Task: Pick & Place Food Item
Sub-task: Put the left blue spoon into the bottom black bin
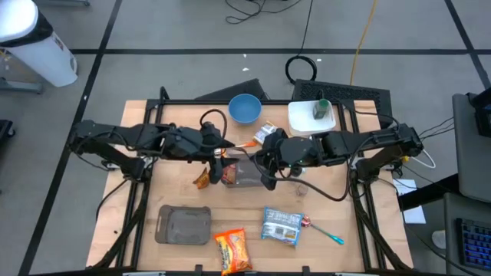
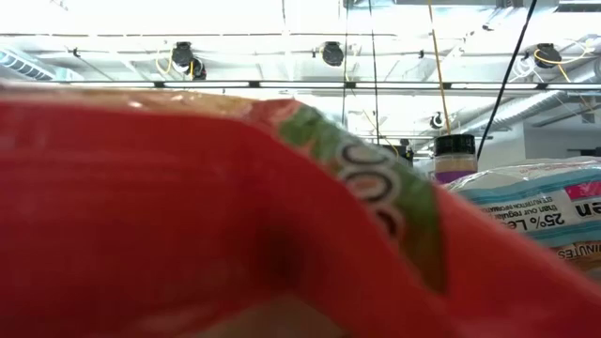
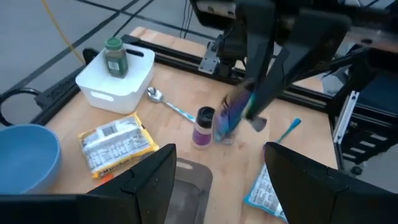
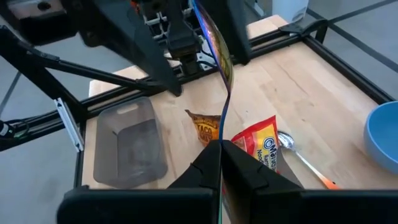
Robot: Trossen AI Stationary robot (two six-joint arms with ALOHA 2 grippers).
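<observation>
R gripper (image 4: 221, 149) pinching shiny packet (image 4: 214, 37)

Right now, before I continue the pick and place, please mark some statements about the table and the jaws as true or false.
1. The right gripper has its jaws shut on a thin packet. True.
2. The green-lidded jar stands in the blue bowl. False: it stands in the white bin.
3. The left gripper has its jaws open and holds nothing. True.
4. The grey tray is full of packets. False: nothing lies in it.
</observation>
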